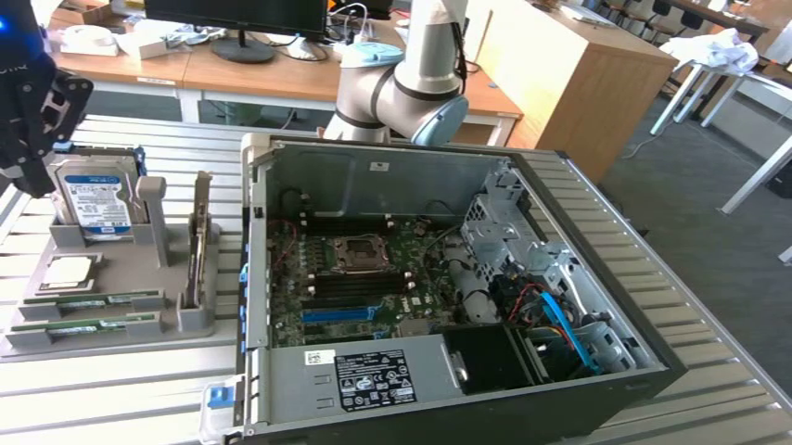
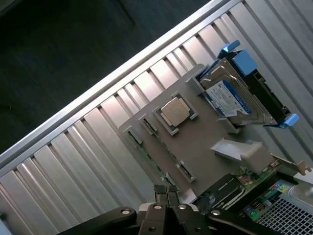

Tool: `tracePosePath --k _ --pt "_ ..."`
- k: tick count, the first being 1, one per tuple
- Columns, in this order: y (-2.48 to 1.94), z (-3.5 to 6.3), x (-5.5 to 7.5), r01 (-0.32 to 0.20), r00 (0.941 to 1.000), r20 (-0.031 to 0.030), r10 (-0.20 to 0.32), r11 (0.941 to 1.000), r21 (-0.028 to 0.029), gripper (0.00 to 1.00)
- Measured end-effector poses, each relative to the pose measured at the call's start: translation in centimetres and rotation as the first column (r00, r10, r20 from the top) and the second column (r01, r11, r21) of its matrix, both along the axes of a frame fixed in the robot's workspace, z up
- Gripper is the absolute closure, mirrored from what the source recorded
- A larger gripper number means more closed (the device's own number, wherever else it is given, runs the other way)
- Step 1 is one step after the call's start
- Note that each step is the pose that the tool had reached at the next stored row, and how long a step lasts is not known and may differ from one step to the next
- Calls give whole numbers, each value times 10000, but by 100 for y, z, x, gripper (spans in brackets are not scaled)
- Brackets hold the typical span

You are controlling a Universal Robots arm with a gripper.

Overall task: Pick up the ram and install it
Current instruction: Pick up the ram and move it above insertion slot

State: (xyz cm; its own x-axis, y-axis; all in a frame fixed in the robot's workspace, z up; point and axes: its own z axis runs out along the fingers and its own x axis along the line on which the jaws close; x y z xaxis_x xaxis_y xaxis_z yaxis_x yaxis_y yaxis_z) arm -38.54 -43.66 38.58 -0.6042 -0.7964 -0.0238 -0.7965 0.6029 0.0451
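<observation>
Two ram sticks (image 1: 93,298) lie flat, side by side, in slots at the front of a grey holder (image 1: 124,278) at the exterior view's left. In the wrist view they run along the holder's edge as thin green strips (image 2: 146,155). My gripper (image 1: 25,158) hangs well above the holder's front part, apart from both sticks. Its fingertips (image 2: 165,192) are pressed together and hold nothing. The open computer case (image 1: 495,176) lies beside the holder, with the motherboard's memory slots (image 1: 359,283) exposed.
The holder also carries a blue-labelled hard drive (image 1: 93,199), a square silver processor (image 1: 69,271) and an upright card (image 1: 196,250). The slatted metal table (image 1: 111,389) ends close to the holder's left side, with dark floor (image 2: 58,49) beyond. Desks and monitors stand behind.
</observation>
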Motion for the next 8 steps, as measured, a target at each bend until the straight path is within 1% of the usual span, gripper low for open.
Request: tracePosePath --k 4,8 --pt "0 -2 0 -541 9985 0 541 9985 0 90" --pt "0 -3 0 -1084 9941 0 1084 9941 0 90"
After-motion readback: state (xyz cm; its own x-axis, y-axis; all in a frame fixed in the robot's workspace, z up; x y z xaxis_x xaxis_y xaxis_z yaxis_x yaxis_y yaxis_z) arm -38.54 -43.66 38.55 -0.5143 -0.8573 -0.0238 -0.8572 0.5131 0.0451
